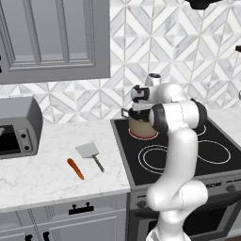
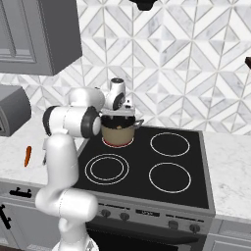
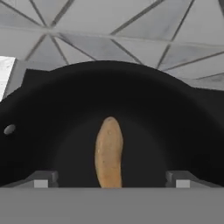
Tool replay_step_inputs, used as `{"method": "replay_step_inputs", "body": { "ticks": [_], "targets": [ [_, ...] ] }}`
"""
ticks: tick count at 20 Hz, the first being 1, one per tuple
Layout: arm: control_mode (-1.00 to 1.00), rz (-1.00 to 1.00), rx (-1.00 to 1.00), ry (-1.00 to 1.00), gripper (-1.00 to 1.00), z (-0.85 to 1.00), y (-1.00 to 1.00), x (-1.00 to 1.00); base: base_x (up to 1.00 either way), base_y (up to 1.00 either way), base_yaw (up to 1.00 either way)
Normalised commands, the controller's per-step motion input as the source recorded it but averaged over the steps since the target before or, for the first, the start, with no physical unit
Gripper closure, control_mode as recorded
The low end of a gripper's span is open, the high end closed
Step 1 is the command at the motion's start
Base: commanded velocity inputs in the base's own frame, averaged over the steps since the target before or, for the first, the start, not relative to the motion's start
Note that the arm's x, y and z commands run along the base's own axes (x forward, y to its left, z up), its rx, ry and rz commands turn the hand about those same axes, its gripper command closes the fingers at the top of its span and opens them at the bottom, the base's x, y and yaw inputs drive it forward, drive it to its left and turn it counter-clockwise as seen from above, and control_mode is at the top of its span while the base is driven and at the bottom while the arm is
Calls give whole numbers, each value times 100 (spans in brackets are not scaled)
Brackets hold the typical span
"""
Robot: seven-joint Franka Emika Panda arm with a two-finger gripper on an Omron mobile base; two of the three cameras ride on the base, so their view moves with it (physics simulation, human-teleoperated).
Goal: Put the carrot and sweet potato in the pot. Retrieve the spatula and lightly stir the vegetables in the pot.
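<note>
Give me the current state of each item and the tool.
Sweet potato: lying inside the pot, free of the tool.
Pot: upright on the stove's back left burner.
Carrot: lying on the counter.
Spatula: flat on the counter, beside the carrot.
Tool: open, above the pot.

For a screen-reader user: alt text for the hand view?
A tan sweet potato lies in the black interior of the pot, seen from above between the open claw's fingertips. Patterned grey tiles lie beyond.

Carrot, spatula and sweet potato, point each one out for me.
carrot (image 1: 75, 169): left base view, middle of the root.
spatula (image 1: 87, 150): left base view, flat blade.
sweet potato (image 3: 108, 153): hand view, middle, inside the pot (image 3: 52, 100).
</note>
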Motion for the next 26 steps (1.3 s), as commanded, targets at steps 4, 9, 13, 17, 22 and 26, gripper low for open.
{"method": "replay_step_inputs", "body": {
  "ticks": [4,9,13,17,22,26],
  "targets": [
    [-100,0,0,-10,-100,95,0,-15,0,0,0],
    [-100,0,-1,-1,-100,10,0,-22,0,0,0],
    [-100,0,0,-8,-100,0,34,-77,0,0,0],
    [-100,0,0,-23,-100,-1,85,-100,0,0,0],
    [-100,0,0,-22,-100,-9,100,-100,0,0,0],
    [-100,0,0,-9,-100,-4,99,-100,0,0,0]
  ]
}}
